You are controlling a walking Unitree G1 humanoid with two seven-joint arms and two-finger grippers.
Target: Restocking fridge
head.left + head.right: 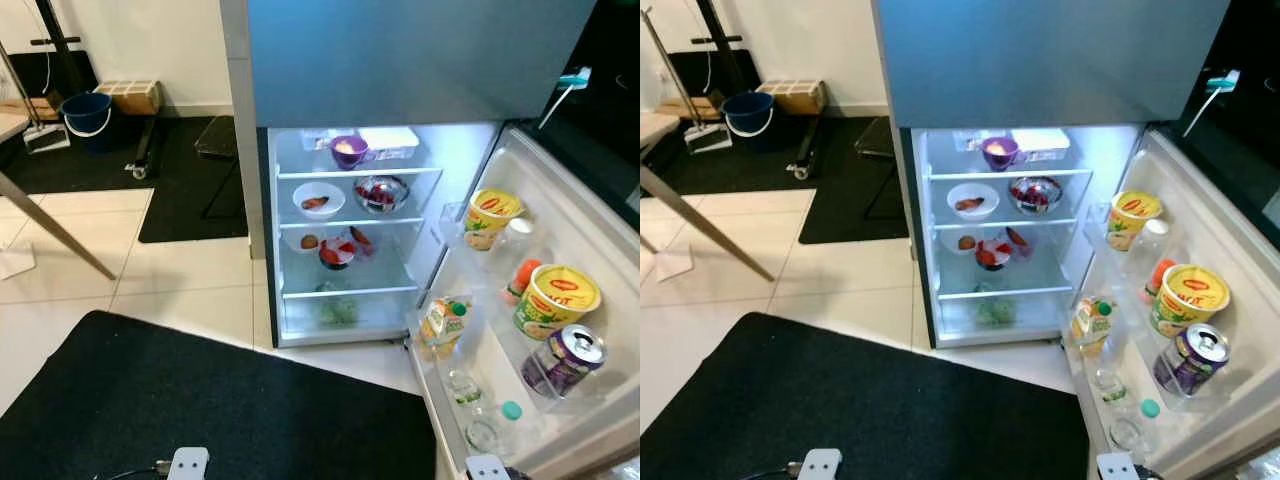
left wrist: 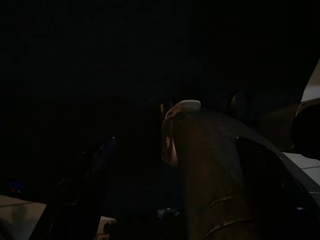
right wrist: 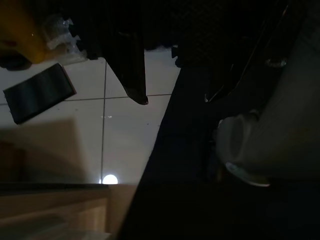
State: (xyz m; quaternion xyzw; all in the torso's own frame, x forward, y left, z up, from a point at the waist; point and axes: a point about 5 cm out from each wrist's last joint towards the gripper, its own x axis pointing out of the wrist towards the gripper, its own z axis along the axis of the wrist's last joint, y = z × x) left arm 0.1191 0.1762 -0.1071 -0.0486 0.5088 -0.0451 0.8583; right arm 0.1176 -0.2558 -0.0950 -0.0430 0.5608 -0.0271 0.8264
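So from my head cameras, the fridge (image 1: 350,230) stands wide open in front of me, lit up inside, past a black mat (image 1: 200,400) on the tiled floor. Top shelf has a purple bowl (image 1: 348,150) with something pale in it, next to a white box (image 1: 388,140). Next shelf down: a white bowl (image 1: 318,199) holding a brownish bit of food, and a metal bowl (image 1: 381,192) of something red. Below that, a couple of small dishes (image 1: 337,250) with red stuff, hard to say what. Something green sits in the bottom drawer (image 1: 338,308), blurry behind the plastic.

The open door (image 1: 560,250) swings out to my right. Its racks carry two yellow tubs (image 1: 555,298) with red labels, a purple can (image 1: 565,358) standing upright, a juice carton with a green cap (image 1: 445,320), and a few clear bottles (image 1: 480,425) low down. A blue bucket (image 1: 86,112) sits far back on my left.

Left wrist view is nearly pitch black. I can make out a curved dark shape, and I can't tell how my left claw is set.

Right wrist view is dim too: one black finger (image 3: 131,65) of my right claw over pale tiles, something yellow (image 3: 22,30) at the frame's corner. Can't tell if it's open or gripping anything.
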